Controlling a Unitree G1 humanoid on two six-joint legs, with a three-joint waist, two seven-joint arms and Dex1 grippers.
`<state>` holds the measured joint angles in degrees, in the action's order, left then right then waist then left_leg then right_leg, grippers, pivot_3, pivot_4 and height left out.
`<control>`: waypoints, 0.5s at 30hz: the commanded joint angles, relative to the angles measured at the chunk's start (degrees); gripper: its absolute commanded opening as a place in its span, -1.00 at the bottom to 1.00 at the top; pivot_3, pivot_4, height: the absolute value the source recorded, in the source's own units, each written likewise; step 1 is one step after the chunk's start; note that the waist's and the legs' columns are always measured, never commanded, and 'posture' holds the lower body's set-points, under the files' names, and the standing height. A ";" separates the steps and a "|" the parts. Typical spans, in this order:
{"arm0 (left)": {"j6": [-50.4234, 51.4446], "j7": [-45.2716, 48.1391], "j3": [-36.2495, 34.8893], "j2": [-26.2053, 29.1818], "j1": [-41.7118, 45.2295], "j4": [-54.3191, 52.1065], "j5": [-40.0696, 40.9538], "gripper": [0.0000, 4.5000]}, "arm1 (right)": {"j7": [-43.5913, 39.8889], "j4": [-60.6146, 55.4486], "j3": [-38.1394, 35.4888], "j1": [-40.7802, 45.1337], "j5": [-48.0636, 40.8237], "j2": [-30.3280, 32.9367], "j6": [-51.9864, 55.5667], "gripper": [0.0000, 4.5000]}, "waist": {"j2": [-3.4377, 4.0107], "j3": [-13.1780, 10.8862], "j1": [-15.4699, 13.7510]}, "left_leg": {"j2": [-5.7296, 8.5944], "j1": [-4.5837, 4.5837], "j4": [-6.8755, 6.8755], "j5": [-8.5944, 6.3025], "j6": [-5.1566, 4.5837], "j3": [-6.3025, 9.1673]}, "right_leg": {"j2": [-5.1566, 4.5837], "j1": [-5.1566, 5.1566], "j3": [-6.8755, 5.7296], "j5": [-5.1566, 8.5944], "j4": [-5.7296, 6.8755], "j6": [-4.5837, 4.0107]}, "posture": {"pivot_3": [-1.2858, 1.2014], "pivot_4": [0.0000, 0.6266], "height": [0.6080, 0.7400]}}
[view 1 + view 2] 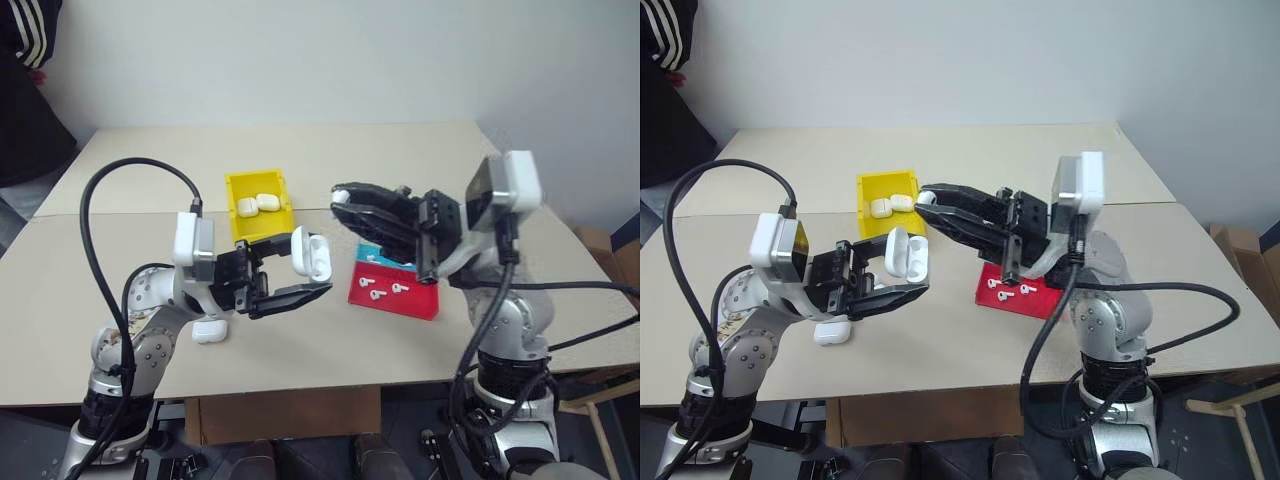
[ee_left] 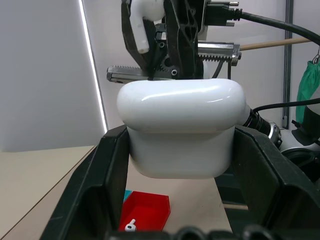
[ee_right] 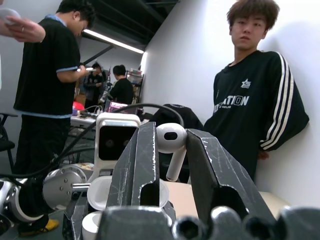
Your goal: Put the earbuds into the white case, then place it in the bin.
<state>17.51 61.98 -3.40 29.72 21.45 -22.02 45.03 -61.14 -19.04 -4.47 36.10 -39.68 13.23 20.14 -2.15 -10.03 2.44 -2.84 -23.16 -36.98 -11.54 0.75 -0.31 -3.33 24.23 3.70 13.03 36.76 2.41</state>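
Note:
My left gripper [image 1: 298, 272] is shut on the white case [image 1: 312, 255], holding it above the table with its lid flipped open. From the left wrist the case [image 2: 180, 130] sits between the two black fingers. My right gripper [image 1: 342, 203] is shut on one earbud [image 3: 170, 142], close above and to the right of the case; the earbud [image 2: 142, 25] hangs over the case. The yellow bin [image 1: 232, 190] stands just behind the case and holds two white cases. More earbuds [image 1: 385, 290] lie in the red and blue tray [image 1: 420, 303].
Another white case [image 1: 208, 332] lies on the table under my left arm. A person in a black striped top [image 1: 25, 60] stands at the far left corner of the table. Other people [image 3: 45, 100] stand farther back in the room.

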 commanded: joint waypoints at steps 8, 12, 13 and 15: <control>-0.98 0.78 -0.32 -0.17 0.70 -1.81 0.57 0.24 | -1.90 1.55 4.67 -1.47 3.43 1.43 -8.63 -0.65 | 0.00 0.00 -0.01 | 0.00 0.02 0.01 0.00 0.00 0.00 | 0.00 -0.01 0.00 0.02 0.01 0.03 | 0.03 -0.52 1.00; -0.71 0.87 -0.20 -0.13 0.75 -1.93 0.68 0.24 | -1.77 2.37 5.57 -2.29 4.53 1.73 -10.18 -0.65 | 0.00 0.00 0.01 | 0.00 0.01 0.01 0.00 0.00 0.00 | 0.00 0.00 0.00 0.01 -0.01 0.02 | 0.03 -0.52 1.00; -0.74 0.99 -0.17 -0.14 0.78 -1.86 0.65 0.24 | -1.83 2.56 5.66 -2.46 4.50 1.87 -10.24 -0.65 | 0.00 0.00 0.00 | 0.00 0.01 0.00 0.00 0.00 0.00 | 0.00 -0.01 0.00 0.01 -0.01 0.02 | 0.03 -0.52 1.00; -0.97 1.18 -0.12 -0.21 0.90 -1.59 0.49 0.24 | -2.04 2.78 5.90 -2.75 4.52 2.22 -10.51 -0.65 | 0.00 0.00 -0.01 | 0.00 0.01 0.01 0.00 0.00 0.00 | 0.00 -0.01 0.00 0.01 -0.01 0.01 | 0.03 -0.52 1.00</control>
<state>17.52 62.74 -3.29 29.71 21.47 -22.01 45.01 -63.05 -15.57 1.69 33.09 -34.93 14.99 11.37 -2.15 -10.03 2.44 -2.84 -23.15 -36.98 -11.54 0.75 -0.31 -3.34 24.23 3.70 13.04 36.75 2.43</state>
